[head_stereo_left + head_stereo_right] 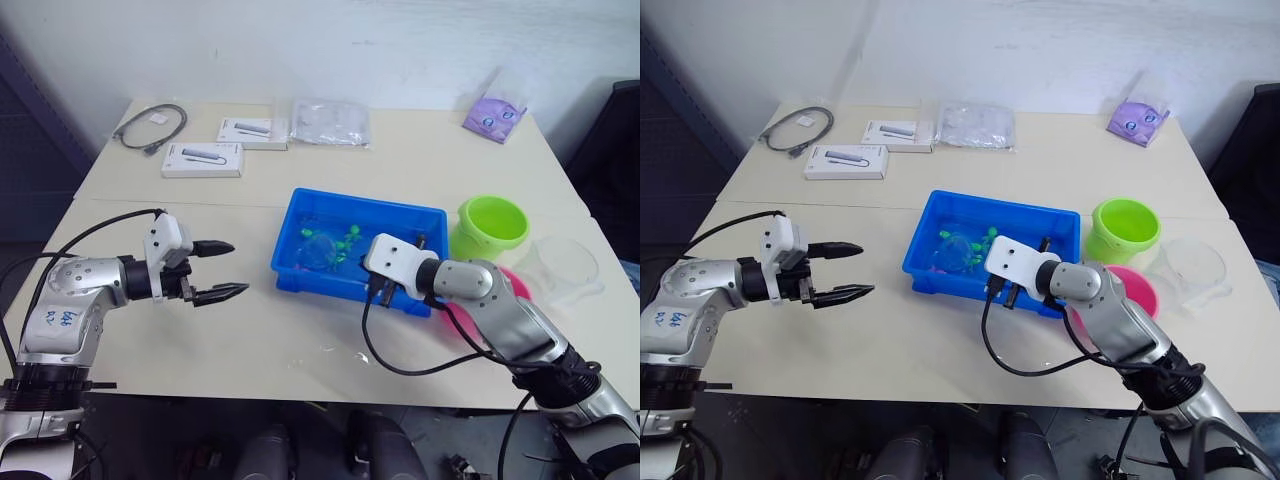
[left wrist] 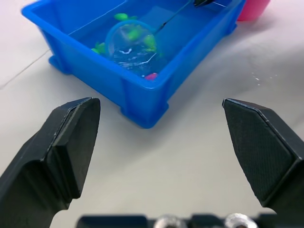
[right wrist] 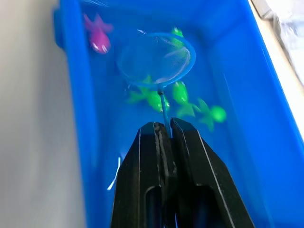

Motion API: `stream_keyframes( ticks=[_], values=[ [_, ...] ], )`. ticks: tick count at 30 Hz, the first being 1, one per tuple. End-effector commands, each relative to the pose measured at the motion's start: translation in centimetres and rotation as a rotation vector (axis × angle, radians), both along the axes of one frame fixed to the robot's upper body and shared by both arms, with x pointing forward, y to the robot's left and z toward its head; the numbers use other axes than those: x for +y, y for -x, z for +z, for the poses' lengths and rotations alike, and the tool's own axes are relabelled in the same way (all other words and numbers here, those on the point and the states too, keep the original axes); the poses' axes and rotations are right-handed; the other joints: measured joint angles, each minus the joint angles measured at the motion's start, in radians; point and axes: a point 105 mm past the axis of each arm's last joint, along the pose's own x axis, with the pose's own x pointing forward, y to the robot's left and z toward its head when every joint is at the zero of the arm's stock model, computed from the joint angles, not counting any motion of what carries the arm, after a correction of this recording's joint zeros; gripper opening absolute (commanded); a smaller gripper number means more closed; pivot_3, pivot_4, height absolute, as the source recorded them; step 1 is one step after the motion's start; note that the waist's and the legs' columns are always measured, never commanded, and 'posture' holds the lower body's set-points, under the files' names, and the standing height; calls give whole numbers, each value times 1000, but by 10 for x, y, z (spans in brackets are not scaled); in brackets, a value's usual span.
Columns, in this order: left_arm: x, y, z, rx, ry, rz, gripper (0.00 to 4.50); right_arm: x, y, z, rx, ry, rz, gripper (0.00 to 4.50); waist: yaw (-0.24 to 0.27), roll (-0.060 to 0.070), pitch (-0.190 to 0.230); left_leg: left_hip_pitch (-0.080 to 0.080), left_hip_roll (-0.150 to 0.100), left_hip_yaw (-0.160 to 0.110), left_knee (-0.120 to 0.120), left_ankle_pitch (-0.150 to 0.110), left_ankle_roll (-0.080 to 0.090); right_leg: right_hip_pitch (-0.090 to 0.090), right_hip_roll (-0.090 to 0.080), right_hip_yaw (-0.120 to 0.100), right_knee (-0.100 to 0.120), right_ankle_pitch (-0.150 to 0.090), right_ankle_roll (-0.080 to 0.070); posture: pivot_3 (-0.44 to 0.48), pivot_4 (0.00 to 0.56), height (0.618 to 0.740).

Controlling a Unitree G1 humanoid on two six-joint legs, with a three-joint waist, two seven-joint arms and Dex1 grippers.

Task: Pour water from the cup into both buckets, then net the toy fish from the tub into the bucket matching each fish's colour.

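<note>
The blue tub [image 1: 300, 268] stands at the table's middle with water in it. Several green toy fish [image 3: 153, 99] and a pink one [image 3: 98, 39] lie inside. My right gripper [image 3: 164, 124] hangs over the tub's right end, shut on the thin handle of the net [image 3: 156, 54]. The net's light-blue hoop sits low in the tub among the fish. The lime green bucket [image 1: 492, 225] stands just right of the tub. The pink bucket [image 1: 516, 284] is partly hidden behind my right arm. The clear cup [image 1: 566, 266] is right of both. My left gripper [image 1: 240, 267] is open and empty, left of the tub.
At the table's back lie two white boxes [image 1: 203, 160] [image 1: 252, 131], a grey cable [image 1: 150, 127], a clear plastic bag [image 1: 330, 122] and a purple packet [image 1: 493, 113]. A few water drops [image 2: 259, 78] spot the table in front of the tub.
</note>
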Motion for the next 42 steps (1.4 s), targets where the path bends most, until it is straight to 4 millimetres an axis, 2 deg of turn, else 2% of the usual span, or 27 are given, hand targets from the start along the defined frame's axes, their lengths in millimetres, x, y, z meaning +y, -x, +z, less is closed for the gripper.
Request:
stream_keyframes(
  ticks=[1,4,8,13,17,21,24,30,33,36,39,42],
  values=[
    [-5,2,3,-21,-30,-27,4415,1,-1,5,-22,74,48,0,0,0,0,-1,0,0,0,0,0,-1,0,0,1,0,0,0,150,740],
    [-6,1,1,-20,-34,-26,4415,3,-1,1,5,105,71,0,-2,0,0,-2,0,1,0,0,0,-3,2,0,1,0,0,0,150,740],
    [-6,3,-5,-13,-54,-42,4415,16,4,-2,45,131,145,0,-4,0,0,-2,0,1,0,0,0,-3,2,0,2,0,0,0,150,740],
    [-6,4,-7,-28,-41,-37,4415,32,6,5,111,19,157,0,-3,0,0,-2,0,1,0,0,0,-3,2,0,2,0,0,0,150,740],
    [-5,5,-8,-32,-17,-16,4415,33,4,13,197,-131,106,0,-2,0,0,-2,0,1,0,0,0,-3,1,0,2,0,0,0,150,740],
    [-6,5,-8,-27,-3,-4,4415,23,7,24,271,-226,88,0,0,0,0,-2,0,1,1,0,0,-3,1,-1,2,0,0,0,150,740],
    [-9,7,-11,-33,-54,-42,4415,14,10,42,270,-262,111,0,0,0,0,-2,0,1,1,0,0,-3,1,-1,2,0,0,0,150,740],
    [-21,5,7,-83,0,-59,4415,-12,22,59,265,-258,150,0,1,0,0,-2,0,1,0,0,0,-3,1,-1,2,0,0,0,150,740],
    [-31,7,13,-127,34,-97,4415,-32,24,69,232,-286,114,0,4,0,0,-2,0,1,0,0,0,-3,1,-1,1,0,0,0,150,740],
    [-40,8,26,-159,127,-114,4415,-50,29,67,213,-299,71,0,5,0,0,-2,0,1,1,0,0,-2,1,-1,1,0,1,0,150,740],
    [-47,5,24,-156,121,-133,4415,-69,36,61,221,-343,3,0,5,0,0,-2,0,1,1,0,0,-2,1,-1,1,0,1,0,150,740],
    [-42,-4,27,-169,108,-96,4415,-80,43,56,198,-420,-49,0,6,0,0,-2,0,1,1,1,-1,-2,2,-1,2,0,1,0,150,740]
  ],
)
